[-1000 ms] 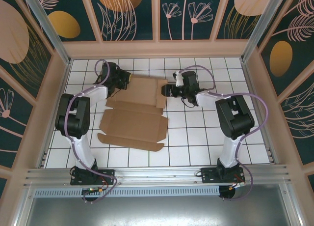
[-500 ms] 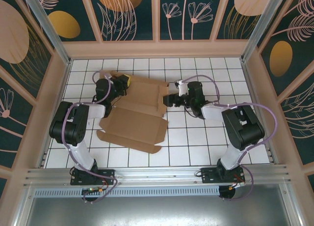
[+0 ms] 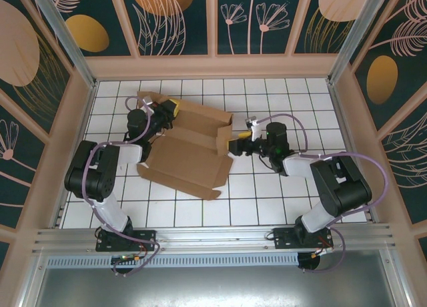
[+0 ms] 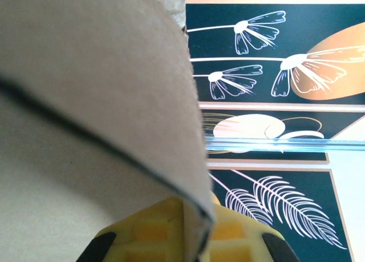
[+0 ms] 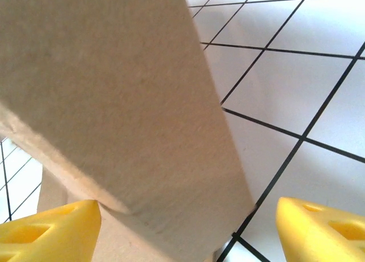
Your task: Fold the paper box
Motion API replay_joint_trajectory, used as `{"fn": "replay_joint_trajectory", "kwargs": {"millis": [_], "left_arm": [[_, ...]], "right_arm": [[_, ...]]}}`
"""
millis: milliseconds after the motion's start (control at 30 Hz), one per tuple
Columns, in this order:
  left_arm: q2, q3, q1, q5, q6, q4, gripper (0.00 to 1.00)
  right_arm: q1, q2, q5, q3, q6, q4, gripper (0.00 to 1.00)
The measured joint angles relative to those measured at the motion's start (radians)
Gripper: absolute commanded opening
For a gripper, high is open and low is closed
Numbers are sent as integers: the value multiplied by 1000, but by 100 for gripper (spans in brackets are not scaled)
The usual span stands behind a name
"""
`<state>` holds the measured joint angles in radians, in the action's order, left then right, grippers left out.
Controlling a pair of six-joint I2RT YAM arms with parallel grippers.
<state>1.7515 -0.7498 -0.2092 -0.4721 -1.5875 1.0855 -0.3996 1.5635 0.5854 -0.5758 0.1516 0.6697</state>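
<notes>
The box (image 3: 187, 153), a part-folded brown cardboard sheet, lies left of centre on the tiled surface (image 3: 267, 193), between the two sets of jaws. Its far-left corner is raised off the tiles, and its near edge slants down toward the right. The left jaws sit at that raised far-left corner. In the left wrist view they are closed on a thin edge of the card (image 4: 85, 74), which is pinched between the yellow fingers (image 4: 148, 236). The right jaws meet the box at its right edge, low over the surface. In the right wrist view they stand wide open, with a flap (image 5: 114, 74) reaching down between the yellow fingertips (image 5: 45, 228). The right fingertip is clear of the card over bare tiles (image 5: 313, 91). I cannot tell whether the left fingertip touches the card. Compared with a second ago, the right jaws have widened and come nearer along the right side, away from the far flap. The left jaws have lifted their corner, and the whole sheet has turned slightly.
</notes>
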Motion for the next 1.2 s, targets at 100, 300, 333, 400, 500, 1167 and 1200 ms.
{"fn": "replay_joint_trajectory", "kwargs": {"millis": [100,300,333,400,500,1167,1200], "left_arm": [[-21,-5,0,-7,11,-37,0],[-38,-35,0,-25,24,-101,0],[-45,-36,0,-24,35,-120,0],[-59,-37,0,-22,58,-145,0],[-64,-39,0,-22,95,-163,0],[-51,27,2,11,90,-116,0],[-51,33,2,18,86,-115,0]], "right_arm": [[-23,-32,-9,37,-51,35,80],[-29,-80,-36,45,-162,37,79],[-30,-82,-42,41,-182,29,78],[-33,-89,-55,37,-222,14,77],[-40,-101,-72,36,-279,-12,74],[-274,47,-482,23,-306,103,67],[-290,64,-544,14,-303,114,67]]}}
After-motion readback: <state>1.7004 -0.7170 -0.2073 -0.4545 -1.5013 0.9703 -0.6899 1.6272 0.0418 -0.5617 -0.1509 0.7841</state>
